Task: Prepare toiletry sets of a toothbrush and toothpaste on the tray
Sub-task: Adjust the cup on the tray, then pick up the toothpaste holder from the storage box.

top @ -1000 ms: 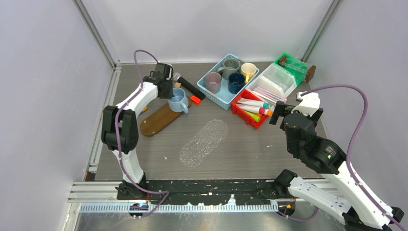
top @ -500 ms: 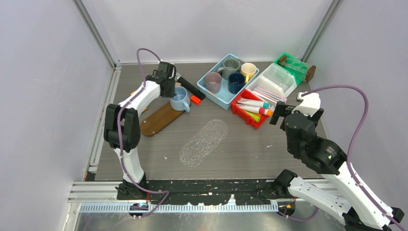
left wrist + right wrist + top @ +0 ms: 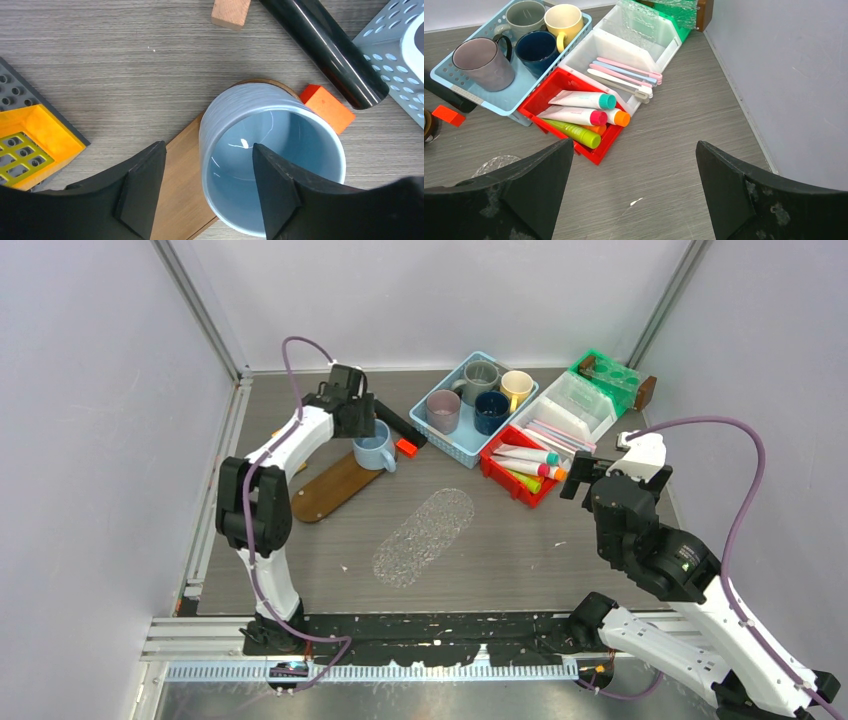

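A light blue mug (image 3: 272,165) (image 3: 374,447) stands on the far end of the brown wooden tray (image 3: 330,488) (image 3: 177,200). My left gripper (image 3: 207,165) (image 3: 358,420) is open above the mug's near wall, one finger inside the mug and one outside over the tray, neither pressing it. Toothpaste tubes (image 3: 581,100) (image 3: 525,462) with teal, pink, orange and green ends lie in a red bin. Pastel toothbrushes (image 3: 624,75) (image 3: 556,432) lie in the white bin behind it. My right gripper (image 3: 634,150) (image 3: 585,475) hangs open and empty over bare table, just right of the red bin.
A black microphone (image 3: 395,420) and an orange block (image 3: 406,447) lie just behind the mug. A blue basket (image 3: 450,440) holds several mugs. A clear oval dish (image 3: 425,535) lies mid-table. A green bin (image 3: 605,375) sits far right. A grey and yellow brick plate (image 3: 30,145) lies left of the tray.
My left gripper has opened and let go of the blue mug's wall. The mug now stands on the tray, a little further right. The right arm has not moved.
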